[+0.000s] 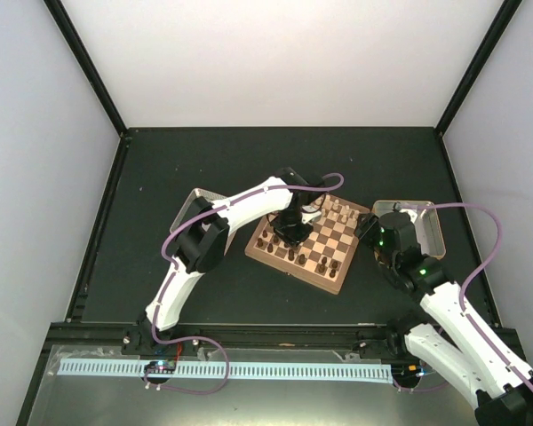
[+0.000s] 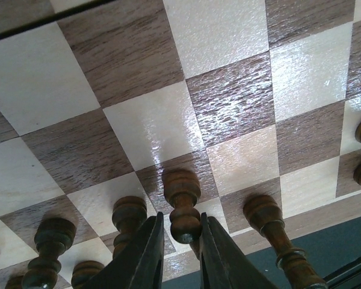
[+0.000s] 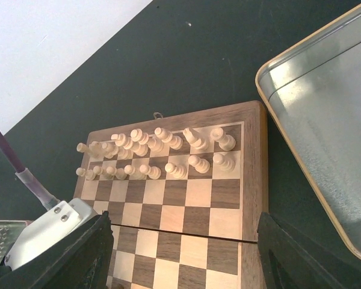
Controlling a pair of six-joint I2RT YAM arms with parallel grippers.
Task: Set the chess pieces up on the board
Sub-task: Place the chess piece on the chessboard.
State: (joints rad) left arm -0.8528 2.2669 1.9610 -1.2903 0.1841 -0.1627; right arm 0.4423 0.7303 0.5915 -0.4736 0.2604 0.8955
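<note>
Left hand (image 2: 180, 226): dark fingers flank a turned, glossy brown pawn (image 2: 182, 198) near the rim of the board (image 2: 228, 102). Its base is in plain view, but you can't tell whether they press it. The checks are grained and lacquered. Right hand (image 3: 186, 247) is spread wide. Its view gives you cream chessmen (image 3: 168, 144) in two rows and a metal tray (image 3: 325, 120), cut off.
</note>
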